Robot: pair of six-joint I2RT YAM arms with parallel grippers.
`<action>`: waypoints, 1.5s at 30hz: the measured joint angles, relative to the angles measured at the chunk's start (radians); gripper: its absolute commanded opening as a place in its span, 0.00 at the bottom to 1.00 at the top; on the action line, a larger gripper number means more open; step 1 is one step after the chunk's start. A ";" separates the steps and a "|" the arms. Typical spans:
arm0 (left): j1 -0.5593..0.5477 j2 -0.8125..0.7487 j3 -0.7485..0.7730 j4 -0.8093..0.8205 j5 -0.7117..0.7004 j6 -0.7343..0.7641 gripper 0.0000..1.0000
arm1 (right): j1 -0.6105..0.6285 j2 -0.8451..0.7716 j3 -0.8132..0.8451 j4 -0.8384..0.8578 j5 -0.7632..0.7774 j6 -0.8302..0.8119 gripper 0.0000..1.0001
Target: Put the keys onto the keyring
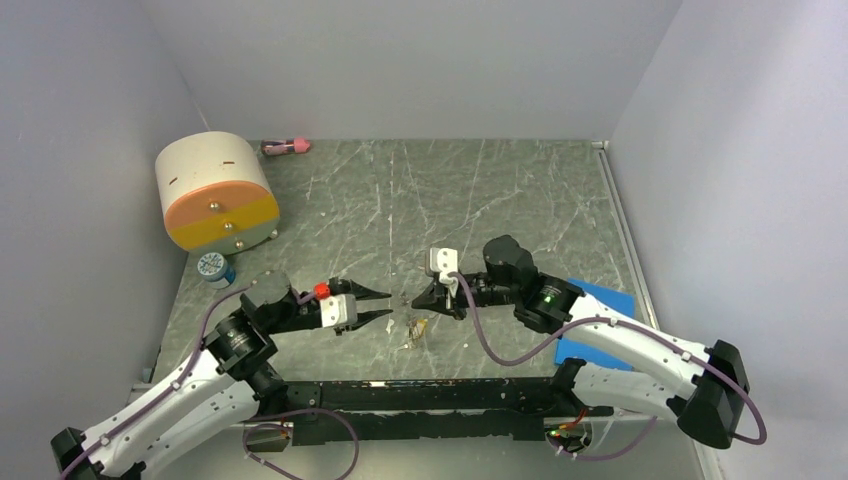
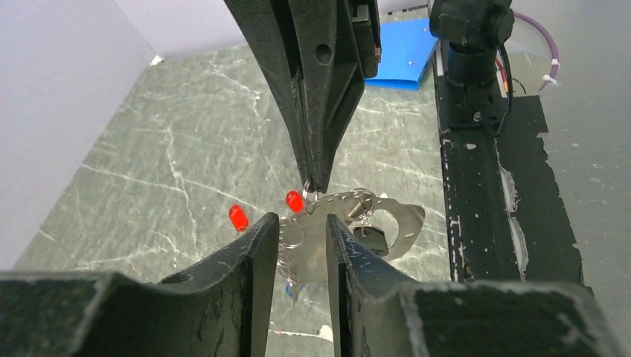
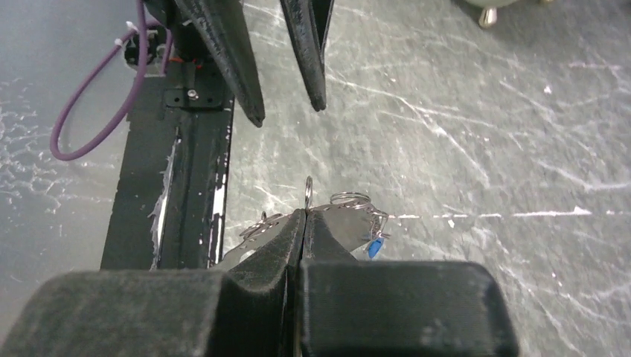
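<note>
The keyring's flat silver plate (image 2: pixel 394 217) with its saw-toothed rim hangs well above the table, also seen from above (image 1: pixel 415 328). My right gripper (image 3: pixel 305 214) is shut on a thin ring (image 3: pixel 308 187) of the keyring and reaches down to it in the left wrist view (image 2: pixel 315 183). One red-headed key (image 2: pixel 295 201) lies on the table, well below that pinch. A second red-headed key (image 2: pixel 237 217) is a little to the left; whether it lies on the table I cannot tell. My left gripper (image 2: pixel 301 224) is open, its fingers (image 2: pixel 262 236) still short of the plate.
A cream-and-orange drum (image 1: pixel 215 190) stands at the back left with a small blue-and-white cap (image 1: pixel 214 268) before it. A pink item (image 1: pixel 286 147) lies by the back wall. A blue pad (image 1: pixel 603 300) lies at the right, and a black rail (image 1: pixel 430 395) runs along the near edge.
</note>
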 measured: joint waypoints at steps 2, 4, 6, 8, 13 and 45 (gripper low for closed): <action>0.000 0.030 0.016 -0.019 0.000 0.006 0.36 | 0.000 0.018 0.029 -0.052 0.020 -0.003 0.00; 0.000 0.064 0.026 -0.032 0.001 0.007 0.36 | 0.000 0.039 0.063 -0.105 0.035 -0.008 0.00; 0.000 0.090 0.029 -0.040 0.000 0.007 0.36 | 0.000 0.066 0.105 -0.158 0.050 -0.013 0.00; 0.000 0.114 0.030 -0.044 0.001 0.008 0.37 | 0.000 0.088 0.144 -0.203 0.062 -0.019 0.00; -0.001 0.157 0.030 -0.043 0.000 0.017 0.39 | 0.000 0.142 0.240 -0.315 0.086 -0.033 0.00; -0.017 0.306 0.090 -0.037 -0.004 0.097 0.29 | 0.002 0.346 0.421 -0.547 0.077 -0.089 0.00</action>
